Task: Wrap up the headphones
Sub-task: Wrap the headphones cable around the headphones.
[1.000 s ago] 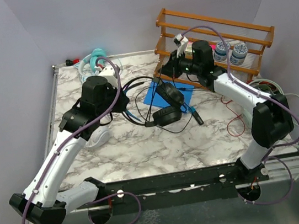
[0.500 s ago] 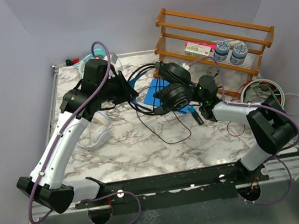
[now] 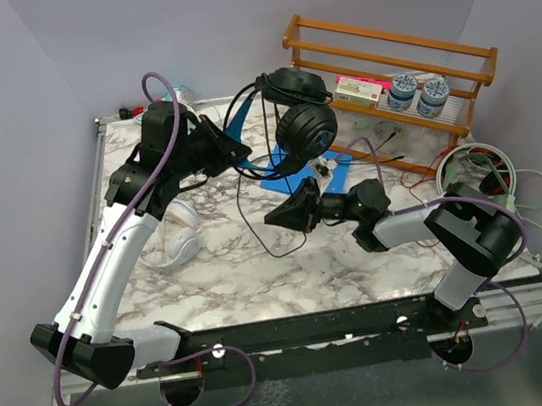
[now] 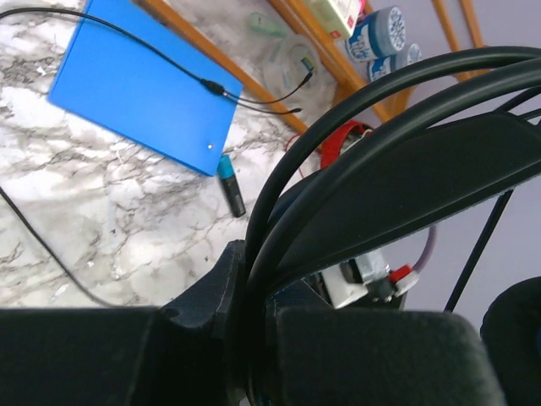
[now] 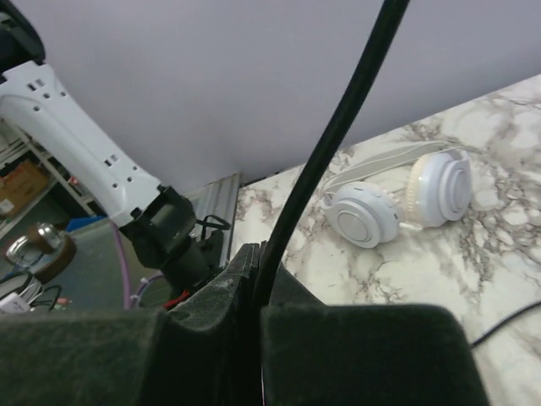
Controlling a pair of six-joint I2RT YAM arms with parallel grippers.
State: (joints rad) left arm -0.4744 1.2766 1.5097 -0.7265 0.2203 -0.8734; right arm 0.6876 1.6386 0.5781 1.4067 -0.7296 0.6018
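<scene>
Jars, box on wooden rack

Headset aloft above folder; second headset left on table; rack behind right.

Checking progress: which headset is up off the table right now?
The black headset, raised with its band clamped in the left gripper. The white headset lies flat on the marble table.
</scene>
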